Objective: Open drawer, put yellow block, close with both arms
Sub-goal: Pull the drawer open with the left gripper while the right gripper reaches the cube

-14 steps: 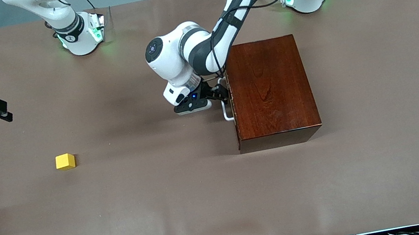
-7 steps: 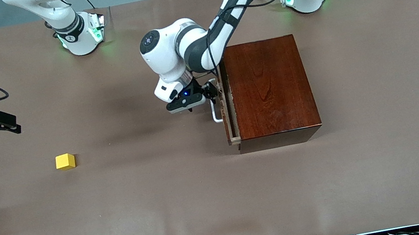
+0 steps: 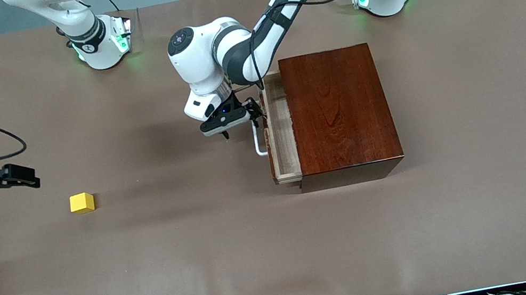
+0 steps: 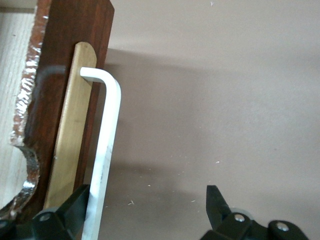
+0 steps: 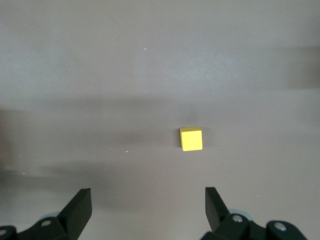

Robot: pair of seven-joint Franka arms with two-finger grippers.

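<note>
The dark reddish-brown box [image 3: 338, 112] stands mid-table. Its pale-lined drawer [image 3: 280, 128] is pulled partly out toward the right arm's end. My left gripper [image 3: 254, 111] is open at the white handle [image 3: 258, 143]. In the left wrist view one finger [image 4: 75, 207] sits between the drawer front [image 4: 70, 90] and the handle bar [image 4: 105, 150], and the other finger stands well off it; the left gripper [image 4: 148, 200] is wide open. The yellow block [image 3: 82, 203] lies on the table. My right gripper [image 3: 27, 177] is open and empty above the table near it; the block [image 5: 191, 139] shows ahead of the right gripper [image 5: 148, 200].
The brown table cover [image 3: 207, 260] spreads between the block and the box. The two arm bases [image 3: 104, 43] stand along the edge farthest from the front camera. The inside of the drawer that shows holds nothing.
The drawer has slid out from shut, drawn by my left gripper at the handle toward the right arm's end. My right gripper has moved closer to the yellow block.
</note>
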